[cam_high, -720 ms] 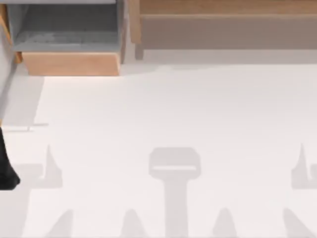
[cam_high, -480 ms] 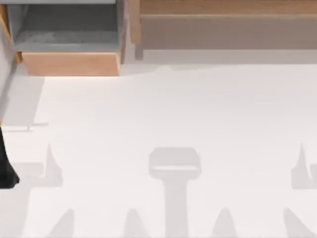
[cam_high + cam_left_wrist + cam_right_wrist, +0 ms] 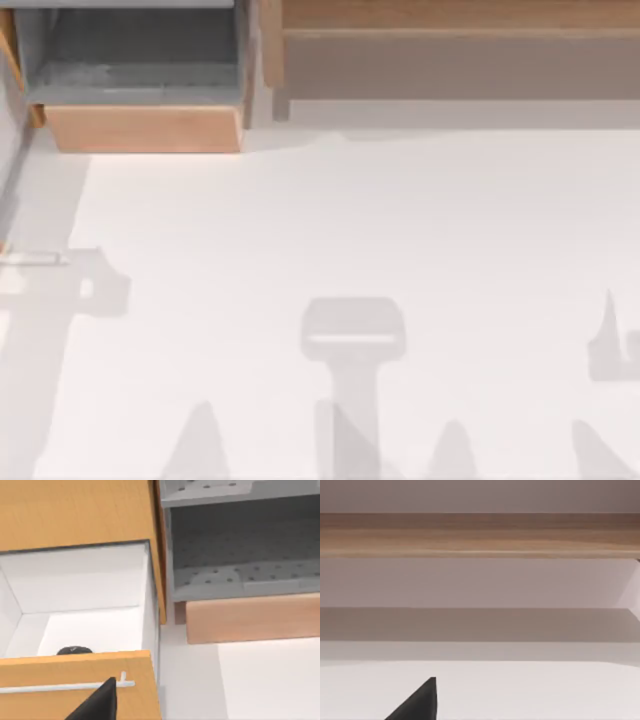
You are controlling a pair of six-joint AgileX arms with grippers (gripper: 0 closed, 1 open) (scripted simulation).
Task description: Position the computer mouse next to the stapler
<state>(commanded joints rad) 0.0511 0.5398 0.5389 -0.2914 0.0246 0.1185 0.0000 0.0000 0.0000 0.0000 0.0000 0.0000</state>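
Note:
Inside an open wooden drawer [image 3: 75,605] with white walls lies a dark rounded thing [image 3: 75,650], by its look the computer mouse, mostly hidden behind the drawer front [image 3: 75,672]. A black part of my left gripper [image 3: 97,705] hangs just in front of the drawer's white bar handle [image 3: 60,686]. A black part of my right gripper [image 3: 417,702] hovers over the bare white table [image 3: 530,690], facing a wooden shelf. The stapler is out of view.
A grey open compartment [image 3: 140,60] with a wooden lip [image 3: 140,128] stands at the table's far left. A long wooden shelf [image 3: 460,40] runs along the back right. The drawer handle [image 3: 30,258] pokes in at the left edge. Arm shadows lie on the white tabletop [image 3: 360,220].
The black part of my left arm at the top view's left edge has left the picture. Its shadows near the front left have shifted. The right arm's shadow stays put.

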